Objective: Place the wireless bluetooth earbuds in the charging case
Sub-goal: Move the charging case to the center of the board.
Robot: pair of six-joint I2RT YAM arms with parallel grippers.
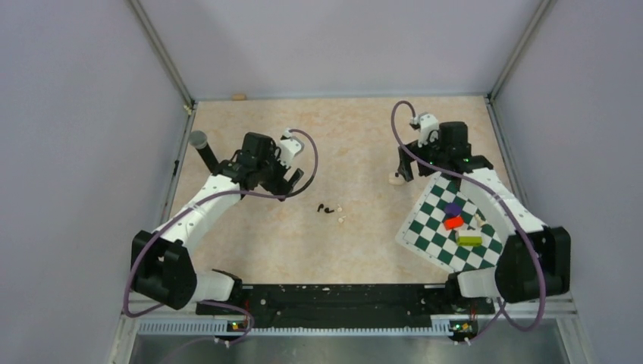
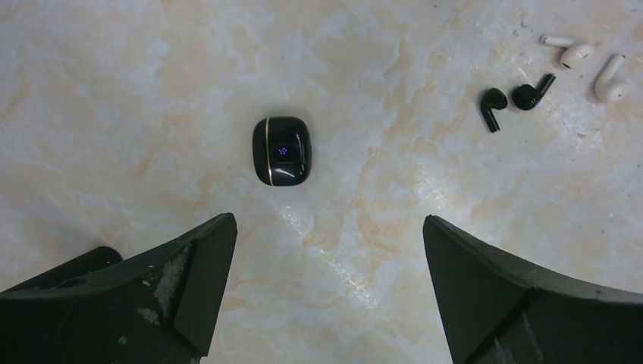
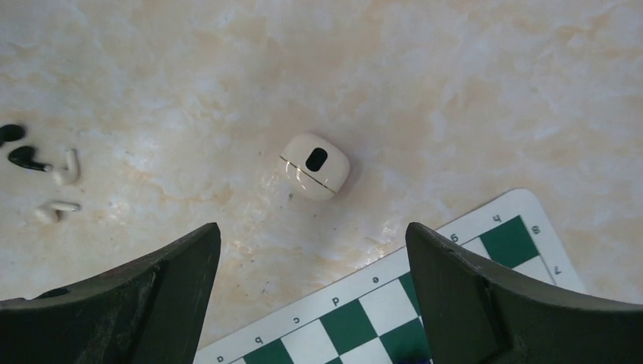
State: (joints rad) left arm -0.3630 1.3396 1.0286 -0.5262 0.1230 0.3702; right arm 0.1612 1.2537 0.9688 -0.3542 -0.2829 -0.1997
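The two black earbuds lie side by side on the marble tabletop, up and to the right in the left wrist view; they also show in the top view and the right wrist view. The black charging case lies closed, just ahead of my left gripper, which is open, empty and above the table. In the top view the left gripper hides the case. My right gripper is open and empty.
A white earbud case lies ahead of the right gripper. Two white earbuds lie beside the black ones. A green chessboard mat at right carries purple, red and green blocks.
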